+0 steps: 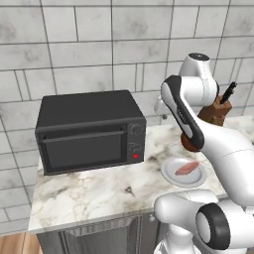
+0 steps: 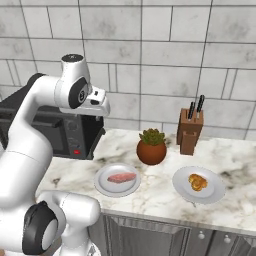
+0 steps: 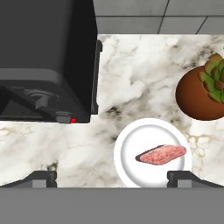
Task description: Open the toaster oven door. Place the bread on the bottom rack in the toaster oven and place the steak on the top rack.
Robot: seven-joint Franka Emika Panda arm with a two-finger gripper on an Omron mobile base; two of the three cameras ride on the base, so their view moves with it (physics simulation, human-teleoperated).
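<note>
The gripper is seen spread as wide as it goes, its two dark finger tips set far apart at the bottom of the hand view; nothing is held between them and nothing is touched. It is poised high above the marble counter, looking down on the right end of the toaster oven and on the steak's plate. One toaster oven is counted, standing at the counter's left end against the tiled wall; its door is shut, with the bar handle running along its upper part, and the round knob and small red button are seen on the side panel at its right. The racks are hidden behind the closed door. Two white plates are counted near the counter's front edge — one bearing the single pink steak, just right of the oven, the other further right bearing the one golden-brown bread. One brown pot with a green plant is set between and behind the plates, and one wooden knife block — two dark handles are visible in it — is placed toward the back, to the right of the pot.
</note>
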